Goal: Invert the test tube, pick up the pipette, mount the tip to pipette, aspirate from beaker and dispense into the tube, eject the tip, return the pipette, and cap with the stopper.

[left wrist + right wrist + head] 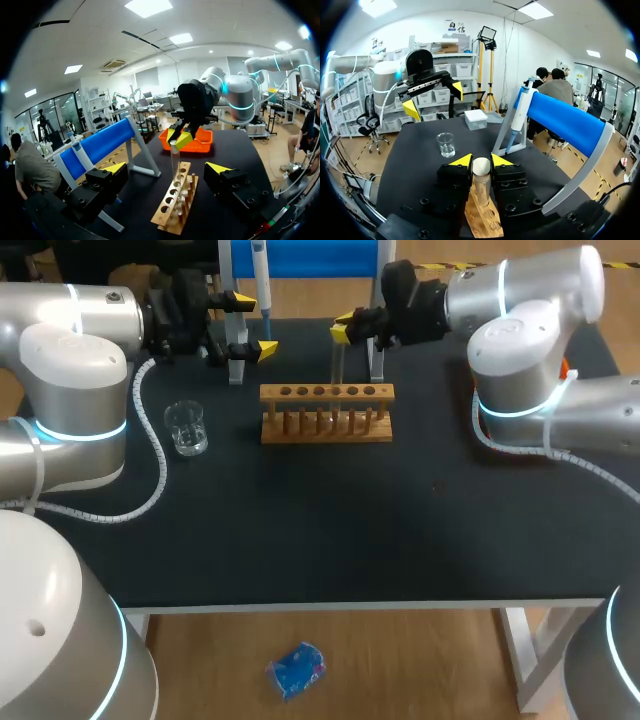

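Note:
A clear test tube [338, 365] stands upright over the wooden rack [325, 412], its lower end at the row of holes. My right gripper [345, 330] is shut on the tube's upper end; in the right wrist view the tube [481, 169] sits between the yellow tips of that gripper [481, 161]. My left gripper [250, 326] hangs open and empty at the back left of the rack, facing the tube [175, 162]. The pipette [260, 280] hangs on the blue stand [565, 122] behind. A glass beaker [186, 427] stands left of the rack.
An orange tray [197, 142] sits on the table at the far right back corner. A small white box [476, 119] lies beyond the beaker [445, 144] in the right wrist view. The stand's white legs [237, 365] stand behind the rack.

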